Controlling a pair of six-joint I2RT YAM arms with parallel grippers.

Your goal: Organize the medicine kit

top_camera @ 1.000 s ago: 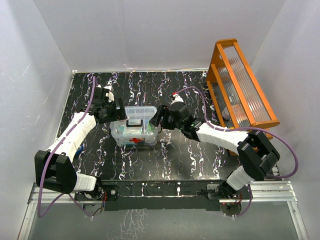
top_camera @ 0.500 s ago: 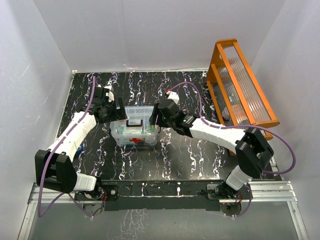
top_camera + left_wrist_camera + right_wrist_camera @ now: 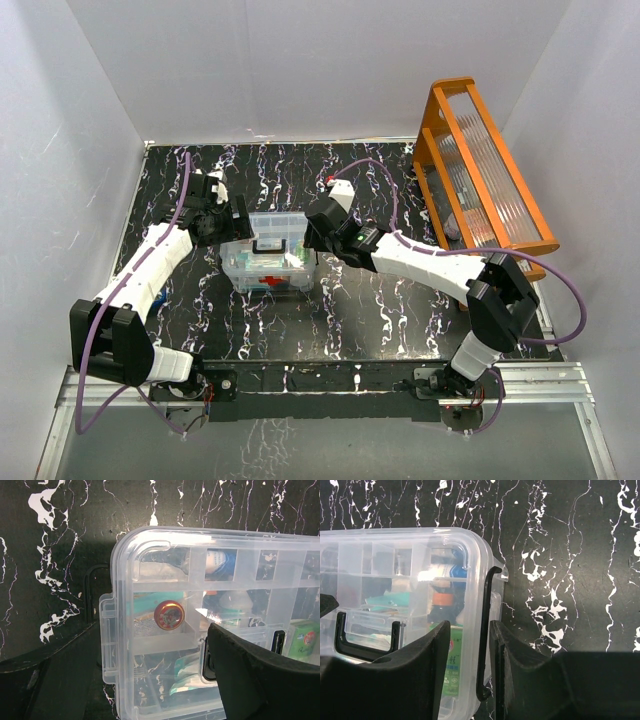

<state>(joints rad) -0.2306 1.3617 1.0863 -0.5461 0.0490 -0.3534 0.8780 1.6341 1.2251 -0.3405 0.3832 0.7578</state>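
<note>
Kit (image 3: 268, 262) sits mid-table (image 3: 370, 300), left of centre, lid (image 3: 210, 580) on, red cross (image 3: 268, 281) on its near side. Black handle (image 3: 367, 637) lies flat on top.

Left gripper (image 3: 154, 627) is at the kit's left end. Jaws wide apart, one finger (image 3: 260, 675) over the lid, the other off the box on the table side. No grip on anything.

Right gripper (image 3: 469, 630) is at the kit's right end. Jaws narrowly apart, the black latch (image 3: 487, 630) standing in the gap, close against the outer finger (image 3: 520, 675). Inner finger is over the lid edge. A gap shows, so not clamped.

Through the lid: red cap (image 3: 169, 616), green carton (image 3: 451, 665).

Orange rack (image 3: 485, 170) stands at the table's right edge, well apart.
</note>
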